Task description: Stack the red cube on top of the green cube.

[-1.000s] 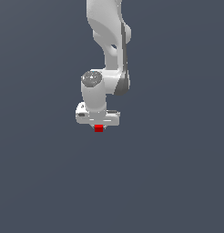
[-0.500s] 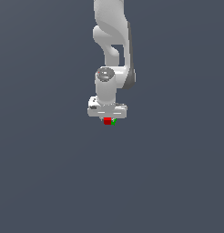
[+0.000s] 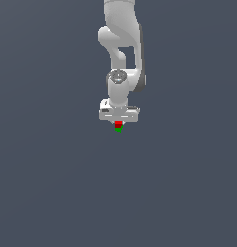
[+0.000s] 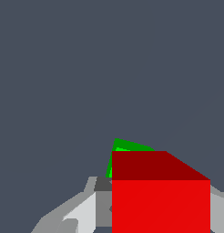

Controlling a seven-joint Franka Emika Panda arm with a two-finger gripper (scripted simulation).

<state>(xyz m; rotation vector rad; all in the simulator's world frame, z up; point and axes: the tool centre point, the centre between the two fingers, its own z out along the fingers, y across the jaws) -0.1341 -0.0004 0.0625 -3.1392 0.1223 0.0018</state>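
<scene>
Wrist view: small bright red plain cube [image 4: 160, 195] fills the near field, pinched between the white gripper's [image 4: 145, 207] jaws, pale finger [image 4: 82, 210] visible on one flank. A sliver of the small bright green plain cube [image 4: 120, 148] shows beyond the red cube's far edge, slightly rotated against it.

Exterior view: red cube [image 3: 118, 124] directly at 12 o'clock of the green cube [image 3: 118, 130], the two touching or near enough; cannot tell whether red is fully seated. Gripper [image 3: 118, 121] sits just above both, jaws closed on the red cube. White arm [image 3: 121, 53] rises to 12 o'clock out of frame.

Risk, as judged: the yaw mismatch and the green edge peeking out suggest the red cube is not square over the green. Release with an offset could leave it overhanging, tip it off, or let the opening jaws nudge the green cube sideways. Pressing lower could shove the stack.

Room: plain dark grey surface [image 3: 53, 183] open at every clock direction; no edges visible. Straight vertical retreat looks unobstructed.
</scene>
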